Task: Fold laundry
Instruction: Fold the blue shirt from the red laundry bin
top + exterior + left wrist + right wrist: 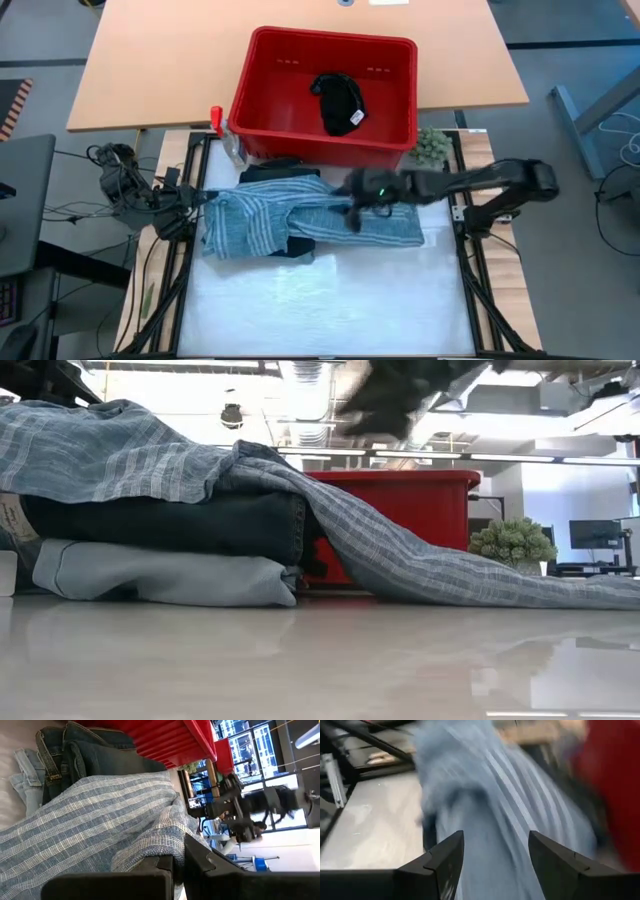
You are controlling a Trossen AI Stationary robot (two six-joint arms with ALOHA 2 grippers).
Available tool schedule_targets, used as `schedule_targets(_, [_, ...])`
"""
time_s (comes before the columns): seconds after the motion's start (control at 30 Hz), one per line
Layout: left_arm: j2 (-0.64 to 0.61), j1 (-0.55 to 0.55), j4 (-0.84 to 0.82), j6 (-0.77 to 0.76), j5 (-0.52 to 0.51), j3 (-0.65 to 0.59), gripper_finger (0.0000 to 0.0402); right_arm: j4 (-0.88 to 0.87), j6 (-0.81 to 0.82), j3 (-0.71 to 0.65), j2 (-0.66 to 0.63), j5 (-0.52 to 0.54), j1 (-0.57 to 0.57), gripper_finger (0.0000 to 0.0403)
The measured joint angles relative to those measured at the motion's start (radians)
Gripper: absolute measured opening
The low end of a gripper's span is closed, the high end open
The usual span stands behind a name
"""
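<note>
A grey-blue striped shirt (265,215) lies draped over a folded stack: dark navy jeans (170,525) on a light blue garment (160,572). The shirt's right part (480,575) trails down onto the white table. My left gripper (198,196) is at the shirt's left end, shut on it. My right gripper (355,207) hangs open above the shirt's middle and is blurred; in its wrist view the striped cloth (495,795) shows beyond the gap (495,865) between its fingers. A black garment with a white tag (340,100) lies in the red basket (262,95). My left gripper pinches a bunched fold of the striped shirt's left end (167,847) between its two fingers (200,862). The fingers come nearly level from the table's left. From the hold the cloth runs slack over the stack.
The red basket stands at the table's far edge, right behind the stack. A small green bushy plant (432,147) sits beside the basket's right corner. Bare white table (330,300) lies in front of the stack. Black frame rails (470,260) run along both sides.
</note>
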Motion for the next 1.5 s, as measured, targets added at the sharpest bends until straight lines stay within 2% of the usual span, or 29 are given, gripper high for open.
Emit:
schedule_targets(0.1, [0.000, 0.000, 0.000, 0.002, -0.001, 0.000, 0.0000, 0.253, -0.244, 0.017, 0.108, 0.085, 0.065, 0.0248])
schedule_targets(0.17, [0.000, 0.000, 0.000, -0.003, -0.001, 0.000, 0.0000, 0.340, -0.417, 0.059, 0.179, 0.150, 0.085, 0.0248])
schedule_targets(0.27, [0.000, 0.000, 0.000, -0.010, -0.001, 0.000, 0.0000, 0.377, -0.653, 0.145, 0.291, 0.246, 0.090, 0.0245])
schedule_targets(0.37, [0.000, 0.000, 0.000, -0.014, 0.004, 0.000, 0.0000, 0.313, -0.768, 0.245, 0.386, 0.264, 0.081, 0.0237])
schedule_targets(0.57, [0.000, 0.000, 0.000, -0.024, 0.007, 0.000, 0.0000, 0.028, -0.774, 0.413, 0.451, 0.265, 0.084, 0.0219])
schedule_targets(0.73, [0.000, 0.000, 0.000, -0.018, 0.007, 0.000, 0.0000, -0.052, -0.830, 0.441, 0.417, 0.258, 0.104, 0.0209])
schedule_targets(0.93, [0.000, 0.000, 0.000, -0.009, 0.008, 0.000, 0.0000, -0.035, -0.866, 0.442, 0.449, 0.186, 0.109, 0.0210])
schedule_targets(1.17, [0.000, 0.000, 0.000, -0.012, 0.019, 0.000, 0.0000, 0.006, -0.945, 0.440, 0.493, 0.216, 0.098, 0.0205])
schedule_targets(1.37, [0.000, 0.000, 0.000, -0.025, 0.029, 0.000, 0.0000, 0.061, -0.948, 0.441, 0.499, 0.180, 0.081, 0.0172])
schedule_targets(1.5, [0.000, 0.000, 0.000, -0.027, 0.027, 0.000, 0.0000, 0.063, -0.962, 0.441, 0.500, 0.178, 0.082, 0.0136])
